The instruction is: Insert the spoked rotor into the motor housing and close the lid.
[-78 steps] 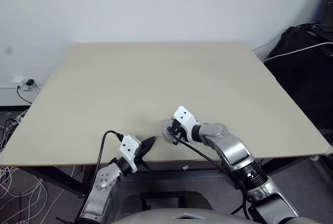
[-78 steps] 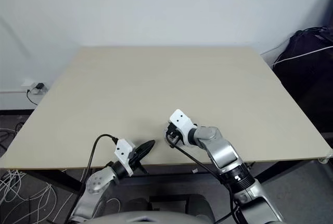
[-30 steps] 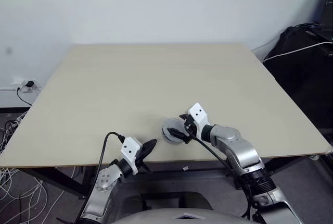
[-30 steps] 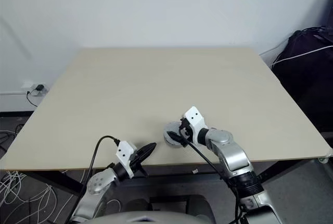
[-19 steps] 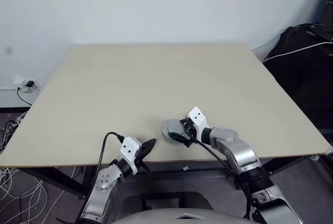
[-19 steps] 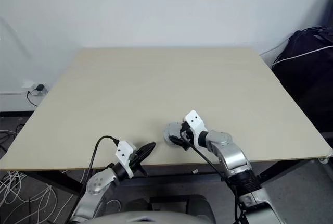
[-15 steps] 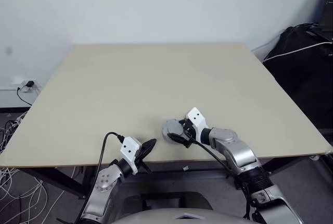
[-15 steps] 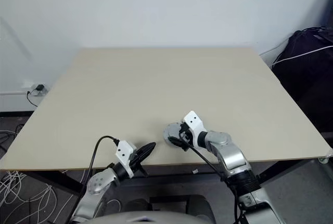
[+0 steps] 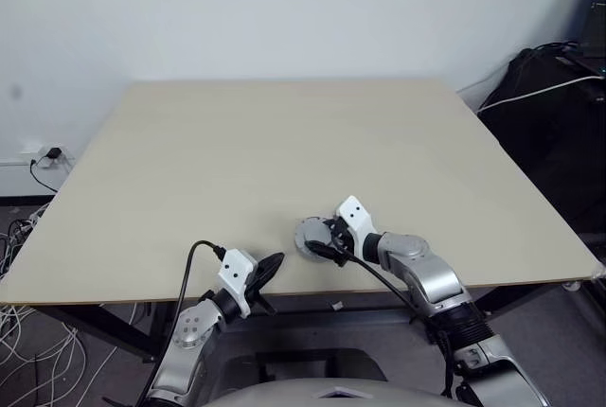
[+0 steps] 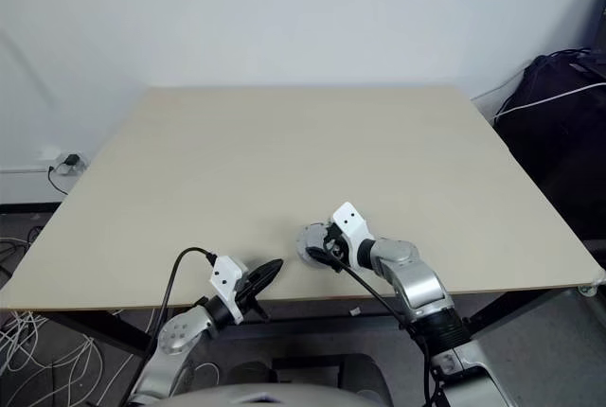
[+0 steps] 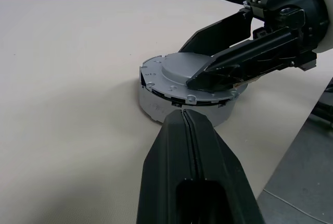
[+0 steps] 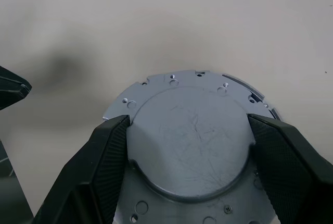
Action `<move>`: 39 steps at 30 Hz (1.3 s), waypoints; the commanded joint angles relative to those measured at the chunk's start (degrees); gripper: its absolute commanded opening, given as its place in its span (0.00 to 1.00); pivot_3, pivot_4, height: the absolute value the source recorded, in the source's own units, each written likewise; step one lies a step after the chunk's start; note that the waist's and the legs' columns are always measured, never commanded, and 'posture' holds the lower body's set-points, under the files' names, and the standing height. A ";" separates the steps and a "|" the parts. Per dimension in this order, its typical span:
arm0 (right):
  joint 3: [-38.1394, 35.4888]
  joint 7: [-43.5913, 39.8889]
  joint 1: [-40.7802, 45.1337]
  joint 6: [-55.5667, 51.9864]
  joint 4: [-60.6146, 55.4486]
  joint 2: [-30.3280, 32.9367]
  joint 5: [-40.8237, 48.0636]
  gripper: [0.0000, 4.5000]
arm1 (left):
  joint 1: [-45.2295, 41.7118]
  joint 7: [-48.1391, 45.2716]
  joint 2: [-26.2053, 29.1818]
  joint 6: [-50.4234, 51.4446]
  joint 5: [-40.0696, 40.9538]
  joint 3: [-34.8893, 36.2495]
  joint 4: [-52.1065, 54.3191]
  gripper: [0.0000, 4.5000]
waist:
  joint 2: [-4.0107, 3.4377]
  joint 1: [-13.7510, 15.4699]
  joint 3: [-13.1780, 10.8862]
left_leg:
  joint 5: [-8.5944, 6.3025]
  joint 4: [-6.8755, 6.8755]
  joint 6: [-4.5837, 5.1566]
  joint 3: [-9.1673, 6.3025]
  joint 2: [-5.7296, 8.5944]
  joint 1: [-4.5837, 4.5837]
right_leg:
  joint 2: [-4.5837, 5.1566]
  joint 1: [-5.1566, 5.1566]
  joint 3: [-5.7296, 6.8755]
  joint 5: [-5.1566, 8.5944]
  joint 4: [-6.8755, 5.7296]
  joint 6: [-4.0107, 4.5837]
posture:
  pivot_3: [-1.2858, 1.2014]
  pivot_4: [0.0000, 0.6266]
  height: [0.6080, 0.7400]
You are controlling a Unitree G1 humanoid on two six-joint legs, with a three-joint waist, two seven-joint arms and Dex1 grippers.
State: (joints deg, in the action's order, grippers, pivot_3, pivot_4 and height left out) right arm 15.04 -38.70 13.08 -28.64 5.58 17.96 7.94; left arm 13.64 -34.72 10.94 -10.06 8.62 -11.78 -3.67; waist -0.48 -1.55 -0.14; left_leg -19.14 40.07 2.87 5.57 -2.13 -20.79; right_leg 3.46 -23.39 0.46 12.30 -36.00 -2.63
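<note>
One round silver motor housing (image 11: 154, 104) sits on the table close to the front edge, right of centre. A flat grey lid (image 12: 192, 146) with a raised round centre lies on top of it. The spoked rotor is hidden. My right gripper (image 9: 318, 241) reaches over the lid from the right. Its two black fingers (image 12: 106, 161) press against opposite sides of the raised centre. My left gripper (image 9: 269, 266) hovers at the table's front edge just left of the housing, shut and empty, its tip (image 11: 182, 113) pointing at the housing wall.
The beige table (image 9: 284, 142) stretches far behind and to both sides of the housing. Black bags and cables (image 9: 549, 95) stand off its right side. A wall socket with cables (image 9: 43, 153) is low on the left.
My right gripper has slid left from beside the housing to over the lid, and its fingers have drawn in against the raised centre. The left arm has kept still.
</note>
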 commanded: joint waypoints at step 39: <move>-2.55 7.65 -3.30 11.21 -0.14 -4.59 -2.16 0.73 | -0.29 -0.10 0.08 -0.24 1.21 0.38 -0.08 0.00 | -0.01 -0.40 -0.06 | -0.02 -0.04 0.02 0.18 -0.06 -0.05 | 0.00 -0.12 -0.05 -0.03 0.02 0.06 | 0.52 0.00 1.00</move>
State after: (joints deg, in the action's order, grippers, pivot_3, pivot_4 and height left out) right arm 13.95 -31.00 9.02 -17.72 6.62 13.28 5.13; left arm 13.89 -34.54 11.18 -9.12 9.18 -11.75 -4.26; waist -0.49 -1.95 -0.20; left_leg -19.15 40.03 2.89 5.75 -2.19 -20.84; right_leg 3.47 -23.50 0.41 12.27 -35.97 -2.56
